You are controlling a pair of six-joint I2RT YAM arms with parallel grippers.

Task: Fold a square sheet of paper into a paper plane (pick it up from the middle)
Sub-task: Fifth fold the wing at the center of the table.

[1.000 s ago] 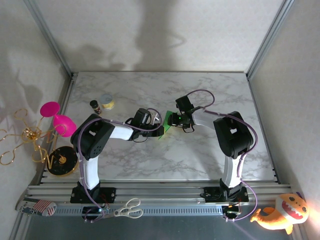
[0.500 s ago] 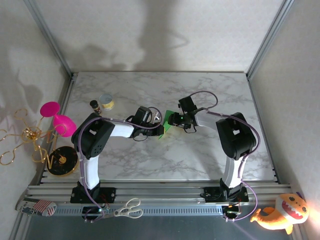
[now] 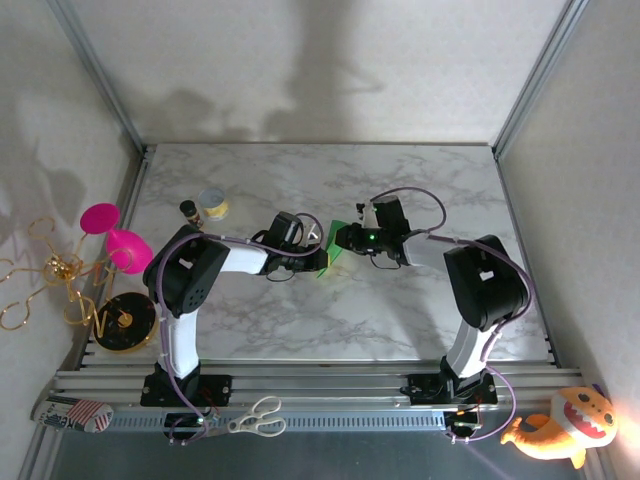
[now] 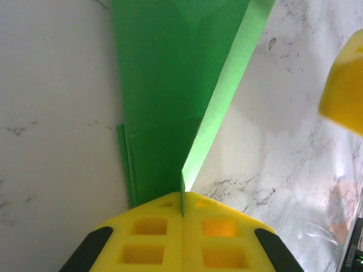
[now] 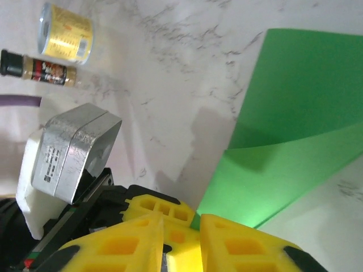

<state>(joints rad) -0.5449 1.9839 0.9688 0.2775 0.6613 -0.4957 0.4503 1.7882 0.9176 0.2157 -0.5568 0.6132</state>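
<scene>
Paper plane (image 4: 164,85) half-folded, pinched from the left by left gripper (image 4: 182,198), pads (image 4: 221,226) squeezed on it; right gripper (image 5: 182,222) just right, can't tell if gripping.

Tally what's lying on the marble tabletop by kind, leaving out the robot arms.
Green paper sheet, partly folded: 1
Tin can, yellow label: 1
Spice bottle, dark cap: 1
Total: 3
</scene>
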